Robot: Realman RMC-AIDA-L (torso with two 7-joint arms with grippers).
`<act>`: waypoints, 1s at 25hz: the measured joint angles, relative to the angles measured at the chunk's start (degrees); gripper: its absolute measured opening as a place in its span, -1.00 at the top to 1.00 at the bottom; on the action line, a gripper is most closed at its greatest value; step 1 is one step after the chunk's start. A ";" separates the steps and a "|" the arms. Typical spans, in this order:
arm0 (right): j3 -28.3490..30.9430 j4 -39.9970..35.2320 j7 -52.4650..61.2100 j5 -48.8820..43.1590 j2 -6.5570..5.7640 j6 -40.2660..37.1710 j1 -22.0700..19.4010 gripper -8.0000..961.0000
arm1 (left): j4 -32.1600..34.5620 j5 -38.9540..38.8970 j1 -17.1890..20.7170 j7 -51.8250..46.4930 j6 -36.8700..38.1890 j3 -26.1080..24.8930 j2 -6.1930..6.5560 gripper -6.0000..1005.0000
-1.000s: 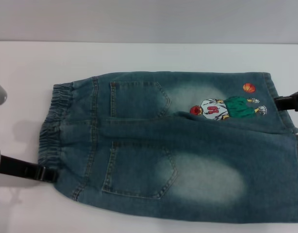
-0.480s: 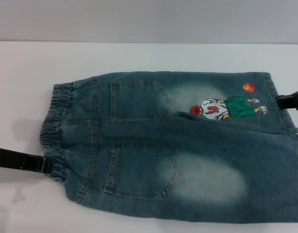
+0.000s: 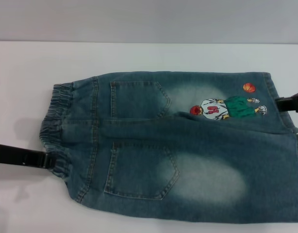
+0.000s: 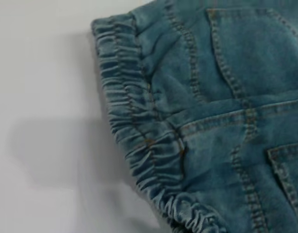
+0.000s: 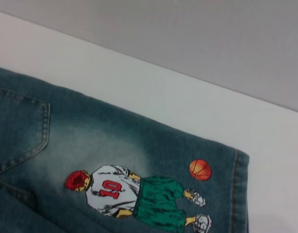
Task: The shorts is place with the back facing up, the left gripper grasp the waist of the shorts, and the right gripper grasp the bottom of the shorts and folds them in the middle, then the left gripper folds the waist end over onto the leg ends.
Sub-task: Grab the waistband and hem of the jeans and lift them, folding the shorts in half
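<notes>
The shorts lie flat on the white table with both back pockets facing up. Their gathered waist is at the left, and the wrist view shows its ruched band close up. The bottom of the shorts, the leg ends, lies at the right beside the cartoon print, which also shows in the right wrist view next to the hem. My left gripper touches the near corner of the waistband. At the far leg's hem my right gripper pokes in from the right edge.
A pale wall stands behind the table's far edge. Bare white tabletop surrounds the shorts on the far and left sides. The near leg runs out past the right edge of the head view.
My left gripper has slid away from the table's near edge along the waistband, and the waist's near corner has bunched up against it. The right gripper has hardly moved.
</notes>
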 joint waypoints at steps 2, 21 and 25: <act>-0.04 0.08 0.16 0.00 0.01 0.69 -0.04 -0.47 | -0.26 -0.20 0.02 0.00 -0.02 0.02 0.00 0.87; -6.95 1.51 2.73 1.52 0.28 9.16 -5.53 -0.47 | -2.16 -1.32 -1.26 0.42 0.44 0.71 0.00 0.87; -8.55 2.85 3.77 2.91 0.29 9.09 -7.39 -0.47 | -2.08 -0.40 -1.36 0.26 0.87 1.73 0.03 0.87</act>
